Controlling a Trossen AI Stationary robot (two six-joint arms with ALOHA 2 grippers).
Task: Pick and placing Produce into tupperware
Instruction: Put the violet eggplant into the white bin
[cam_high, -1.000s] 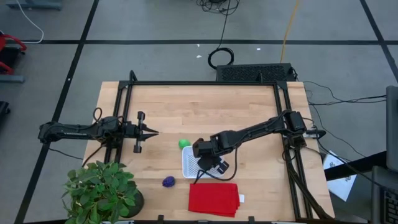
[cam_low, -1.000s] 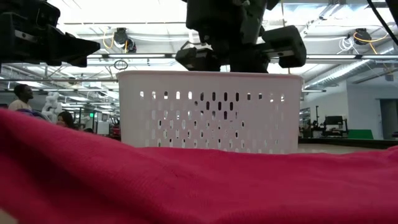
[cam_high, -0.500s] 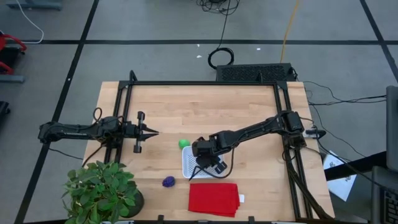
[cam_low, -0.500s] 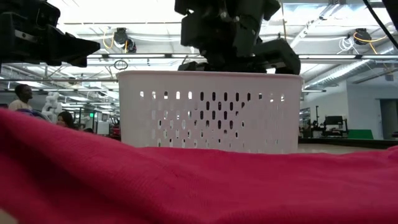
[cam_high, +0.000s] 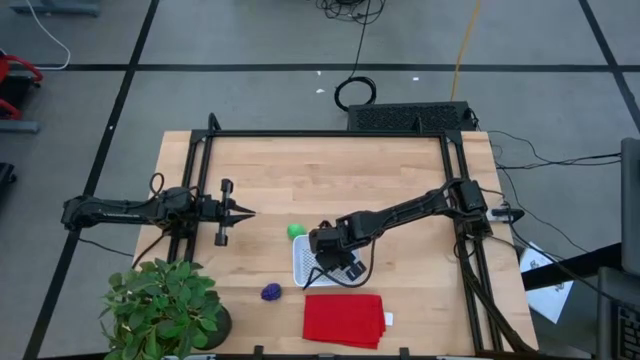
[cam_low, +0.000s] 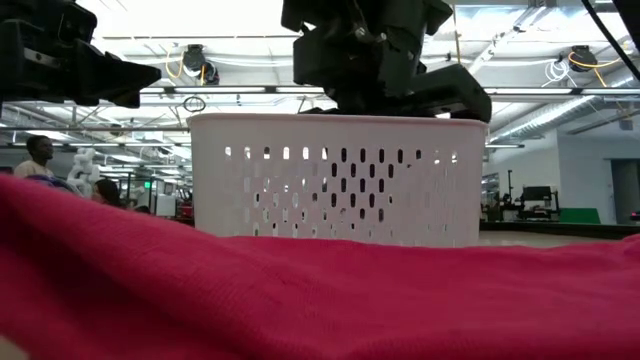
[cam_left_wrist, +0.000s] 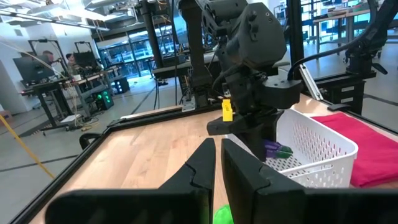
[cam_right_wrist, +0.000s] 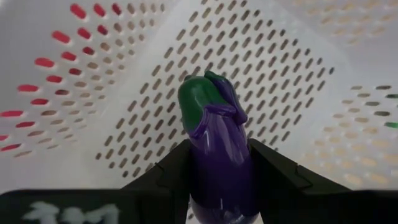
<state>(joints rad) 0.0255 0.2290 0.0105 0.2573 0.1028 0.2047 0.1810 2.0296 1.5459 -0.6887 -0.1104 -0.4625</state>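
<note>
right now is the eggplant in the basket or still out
In, but not set down: the right tool grips the eggplant inside the white basket, its perforated floor just beyond it.

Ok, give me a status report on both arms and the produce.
Right gripper shut on the eggplant, down inside the tupperware. Left gripper shut, waiting at table's left. Green piece and purple piece outside.

Three produce pieces: one green ball (cam_high: 296, 230), one round purple piece (cam_high: 271, 292), one purple eggplant (cam_right_wrist: 216, 155). One white basket (cam_low: 335, 178), one red cloth (cam_high: 344, 320), one potted plant (cam_high: 163, 307), two arms.
</note>
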